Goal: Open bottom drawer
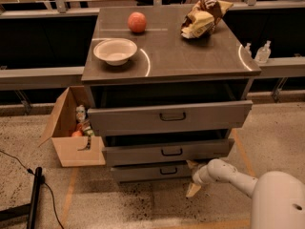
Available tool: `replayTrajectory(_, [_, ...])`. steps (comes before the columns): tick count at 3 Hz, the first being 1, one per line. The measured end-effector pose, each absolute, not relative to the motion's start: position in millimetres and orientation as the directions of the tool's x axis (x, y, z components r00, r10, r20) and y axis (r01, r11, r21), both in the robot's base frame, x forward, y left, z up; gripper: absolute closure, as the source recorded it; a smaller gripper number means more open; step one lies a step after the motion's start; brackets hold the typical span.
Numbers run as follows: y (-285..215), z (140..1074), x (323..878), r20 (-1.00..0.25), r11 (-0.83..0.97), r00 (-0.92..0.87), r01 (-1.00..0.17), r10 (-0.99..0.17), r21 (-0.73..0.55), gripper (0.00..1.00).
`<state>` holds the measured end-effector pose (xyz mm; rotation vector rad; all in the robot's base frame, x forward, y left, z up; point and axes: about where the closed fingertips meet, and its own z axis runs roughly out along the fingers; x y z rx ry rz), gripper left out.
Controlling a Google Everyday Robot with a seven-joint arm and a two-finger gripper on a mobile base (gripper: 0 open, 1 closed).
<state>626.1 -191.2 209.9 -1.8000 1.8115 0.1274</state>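
Observation:
The bottom drawer (143, 172) is the lowest, narrowest grey front of the cabinet, with a small dark loop handle (168, 171). It sticks out less than the two drawers above. My gripper (192, 178) is low, just right of the handle, at the drawer's right end. It is open, with one pale finger (191, 165) up by the drawer front and the other pointing down to the floor. It holds nothing. My white arm (238, 178) reaches in from the lower right.
The middle drawer (167, 151) and the tall top drawer (169, 117) stand partly pulled out above the gripper. On the cabinet top are a bowl (115, 51), an apple (137, 22) and a chip bag (205, 17). An open cardboard box (71, 132) sits on the floor at left.

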Motion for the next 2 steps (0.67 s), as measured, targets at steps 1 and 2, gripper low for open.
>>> replayTrajectory(1, [-185.4,207.8,638.7,-0.446,0.073,0.088,-0.94,-0.89,-0.332,0.0])
replayTrajectory(2, [-181.1,199.0,647.8,-0.44,0.066,0.087,-0.945,-0.894,-0.321,0.0])
